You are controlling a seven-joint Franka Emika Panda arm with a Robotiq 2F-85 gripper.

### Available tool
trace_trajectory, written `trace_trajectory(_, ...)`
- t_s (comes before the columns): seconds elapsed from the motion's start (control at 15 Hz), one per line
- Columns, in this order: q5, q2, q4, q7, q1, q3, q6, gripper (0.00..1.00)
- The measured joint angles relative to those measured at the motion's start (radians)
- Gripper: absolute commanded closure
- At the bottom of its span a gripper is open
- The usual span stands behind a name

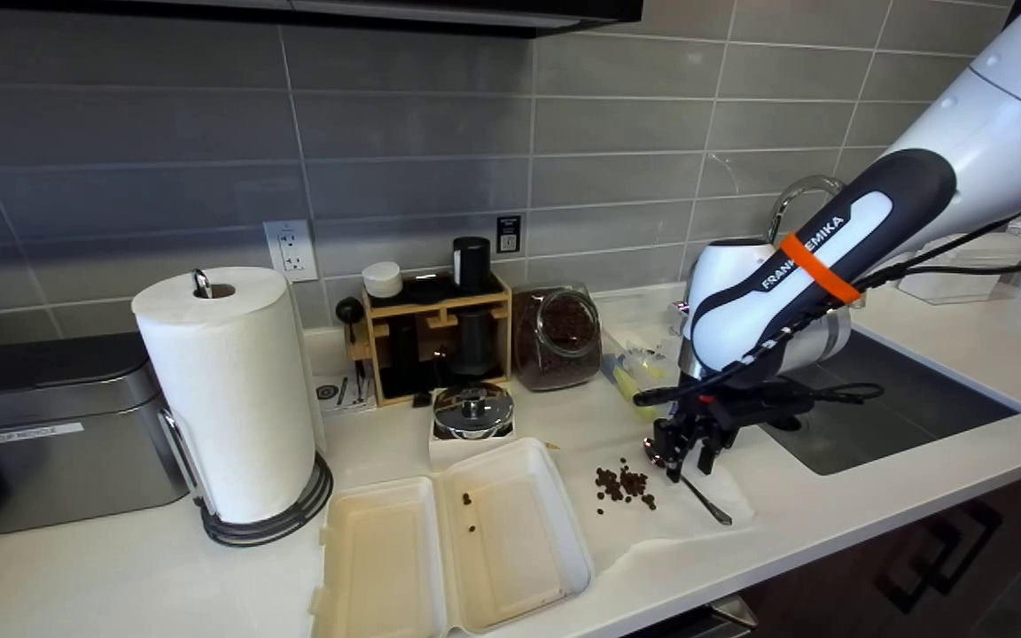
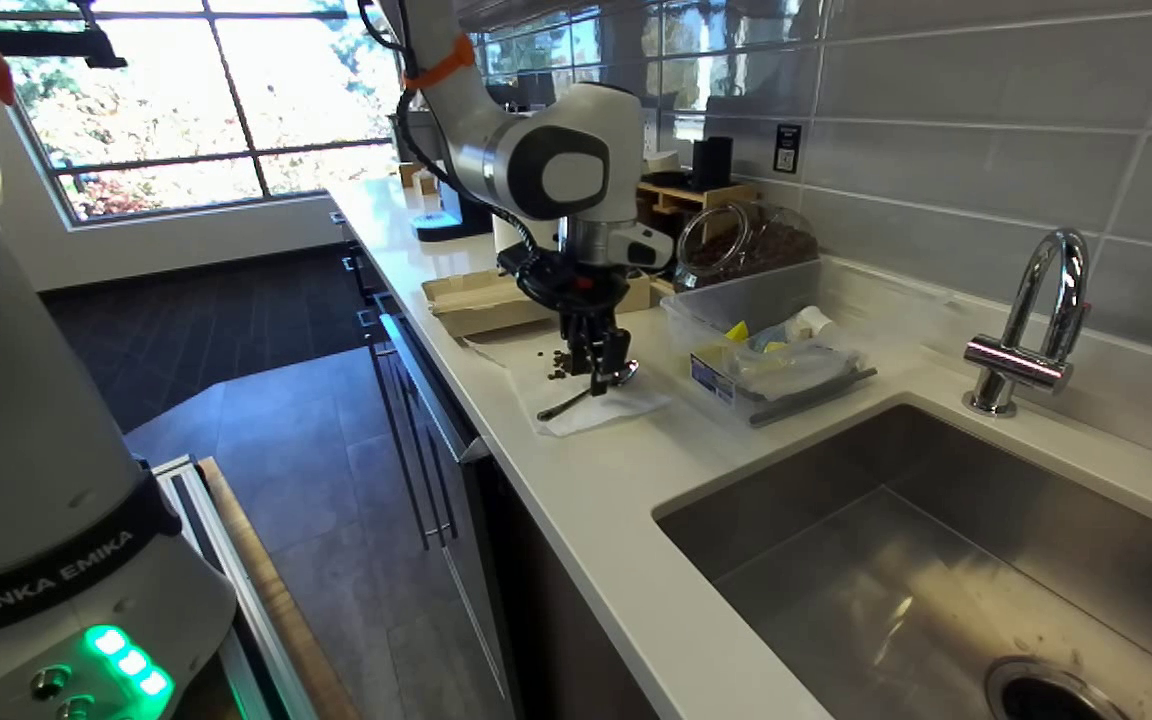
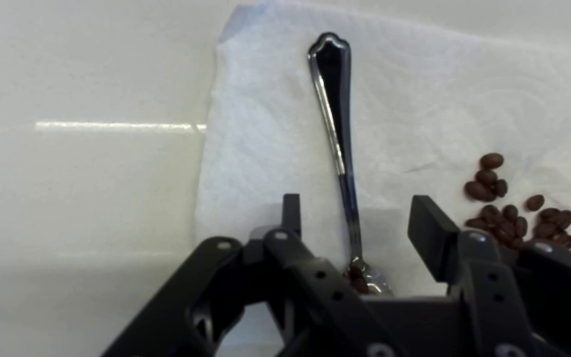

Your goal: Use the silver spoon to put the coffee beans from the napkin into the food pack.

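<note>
seeing the silver spoon [image 3: 343, 144] lying on the napkin [image 3: 260, 148], gleaming along a slim metal handle and flaring to a scalloped end. spreading the jaws of the gripper [image 3: 358, 220] wide over it, straddling the thin neck and, in the wrist view, leaving a gap on either side of the metal; leaving any contact with the paper unclear. finding smooth, oval, dark brown coffee beans [image 3: 506, 220] clustering loosely just beside the spoon, with a few more sitting in its bowl, partly hidden by the gripper. showing thin white paper creasing softly under both. meeting, in an exterior view, the food pack [image 1: 510, 558] gaping open near the napkin, hinging two shallow rectangular halves of pale foam and holding a few beans in the half nearer the heap. looking farther along the table [image 1: 120, 576] at a white paper towel roll [image 1: 231, 399] standing upright and a clear, round-mouthed jar [image 1: 557, 341] bulging with something dark brown. spotting a translucent plastic bin [image 2: 684, 338] sitting near a curved chrome faucet [image 2: 1021, 365] and a steel sink [image 2: 796, 490]. backing it all with glossy grey tiles [image 1: 413, 124].
</note>
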Motion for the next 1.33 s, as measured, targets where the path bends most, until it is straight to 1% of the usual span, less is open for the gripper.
trace_trajectory(0.07,-0.001,0.0,0.0,-0.001,0.002,0.0,0.0,0.56)
trace_trajectory(0.13,-0.004,0.001,0.0,-0.001,0.004,0.0,0.0,0.57)
trace_trajectory(0.2,-0.01,0.001,0.0,-0.001,0.007,-0.001,0.0,0.61)
trace_trajectory(0.27,-0.016,0.002,0.0,-0.001,0.011,-0.001,0.0,0.69)
trace_trajectory(0.33,-0.02,0.005,0.002,-0.003,0.013,-0.001,0.0,0.75)
trace_trajectory(0.4,-0.025,0.008,0.003,-0.003,0.015,-0.002,0.001,0.73)
trace_trajectory(0.6,-0.045,0.019,0.011,-0.005,0.02,-0.003,0.008,0.64)
trace_trajectory(0.67,-0.057,0.024,0.013,-0.005,0.021,-0.005,0.014,0.65)
trace_trajectory(0.73,-0.066,0.029,0.015,-0.005,0.022,-0.008,0.021,0.6)
trace_trajectory(0.8,-0.077,0.033,0.017,-0.005,0.023,-0.011,0.026,0.63)
trace_trajectory(0.93,-0.098,0.041,0.02,-0.006,0.023,-0.015,0.036,0.74)
trace_trajectory(1.0,-0.103,0.044,0.022,-0.008,0.023,-0.016,0.039,0.88)
trace_trajectory(1.07,-0.106,0.046,0.024,-0.012,0.023,-0.016,0.04,0.99)
trace_trajectory(1.2,-0.106,0.05,0.026,-0.021,0.023,-0.015,0.041,1.0)
trace_trajectory(1.33,-0.106,0.05,0.026,-0.027,0.023,-0.012,0.041,0.98)
